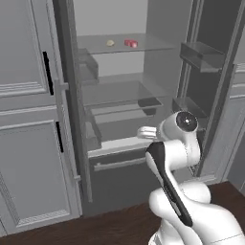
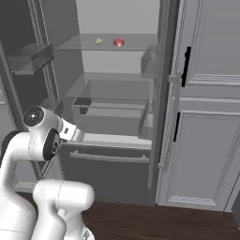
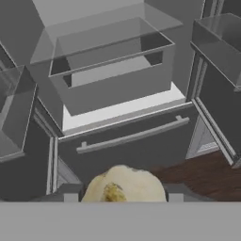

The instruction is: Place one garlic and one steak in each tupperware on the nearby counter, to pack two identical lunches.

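Your fingers (image 3: 123, 197) are clenched on a garlic (image 3: 123, 184), held low before the open fridge. On its top shelf (image 1: 153, 45), left to right, sit another garlic (image 1: 110, 42) and a steak (image 1: 130, 43). You're likely mid-carry: next, drive to the tupperware.

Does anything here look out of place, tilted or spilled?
Nothing stands out. The open grey fridge is tidy: one pale cream garlic bulb and one red steak slab lie on its top glass shelf, and another garlic bulb sits between the gripper's fingertips.
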Available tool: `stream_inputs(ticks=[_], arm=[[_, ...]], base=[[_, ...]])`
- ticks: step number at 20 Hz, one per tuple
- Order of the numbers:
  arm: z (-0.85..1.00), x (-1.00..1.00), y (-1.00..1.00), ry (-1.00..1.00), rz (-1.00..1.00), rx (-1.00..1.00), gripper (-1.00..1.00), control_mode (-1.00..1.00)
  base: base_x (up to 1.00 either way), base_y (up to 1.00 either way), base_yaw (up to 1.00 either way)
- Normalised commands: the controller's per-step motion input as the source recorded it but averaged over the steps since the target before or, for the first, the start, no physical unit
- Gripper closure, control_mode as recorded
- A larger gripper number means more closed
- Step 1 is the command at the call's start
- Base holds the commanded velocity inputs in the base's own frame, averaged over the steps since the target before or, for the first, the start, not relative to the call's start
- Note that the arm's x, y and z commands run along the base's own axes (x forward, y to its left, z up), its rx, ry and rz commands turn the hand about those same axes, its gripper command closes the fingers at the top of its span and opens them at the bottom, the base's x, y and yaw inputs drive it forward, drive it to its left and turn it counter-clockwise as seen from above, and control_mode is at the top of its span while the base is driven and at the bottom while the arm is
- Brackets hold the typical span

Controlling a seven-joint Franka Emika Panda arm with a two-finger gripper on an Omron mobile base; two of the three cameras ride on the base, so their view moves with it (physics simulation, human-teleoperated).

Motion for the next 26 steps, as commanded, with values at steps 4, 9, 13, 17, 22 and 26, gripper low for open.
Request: stream_inputs(ticks=[4,9,13,17,22,26], arm=[[0.0,0.0,0.0,0.0,0.0,0.0,1.0,1.0],[0.0,0.0,0.0,0.0,0.0,0.0,1.0,1.0],[0.0,0.0,0.0,0.0,0.0,0.0,1.0,1.0],[0.0,0.0,0.0,0.0,0.0,0.0,1.0,1.0],[0.0,0.0,0.0,0.0,0.0,0.0,1.0,1.0],[0.0,0.0,0.0,0.0,0.0,0.0,1.0,1.0]], base=[[-0.86,0.43,0.61],[-0.27,0.48,0.62],[0.42,0.38,0.55],[0.94,0.4,0.44],[1.0,0.34,0.4],[1.0,0.07,0.39]])
